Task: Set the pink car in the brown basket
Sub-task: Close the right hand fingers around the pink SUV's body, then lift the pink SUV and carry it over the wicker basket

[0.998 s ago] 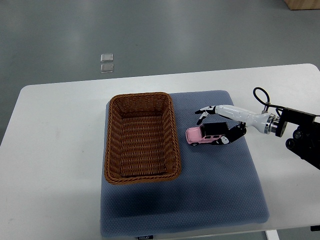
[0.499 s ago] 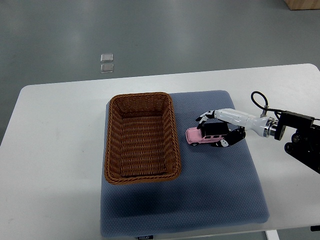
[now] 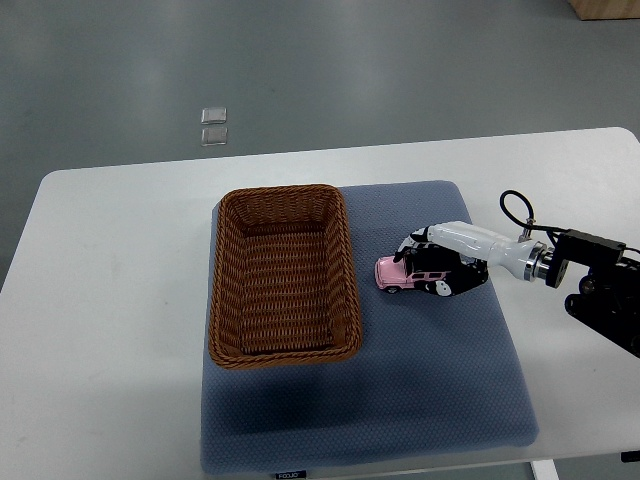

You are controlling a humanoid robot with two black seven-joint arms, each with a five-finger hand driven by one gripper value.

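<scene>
A pink toy car (image 3: 396,275) with a black roof rests on the blue-grey mat (image 3: 440,380), just right of the brown wicker basket (image 3: 227,300). My right hand (image 3: 437,264) reaches in from the right edge and its fingers are curled over the car's roof and rear, with the thumb below it. The car's nose points left toward the basket. The basket holds nothing. No left arm shows.
The mat lies on a white table (image 3: 110,300), and the basket sits on the mat's left part. Two small clear squares (image 3: 213,125) lie on the grey floor beyond the table. My right arm's black mount (image 3: 600,290) sits at the table's right edge.
My right hand has lowered and its fingers have closed down over the pink car. The car has shifted slightly to the right.
</scene>
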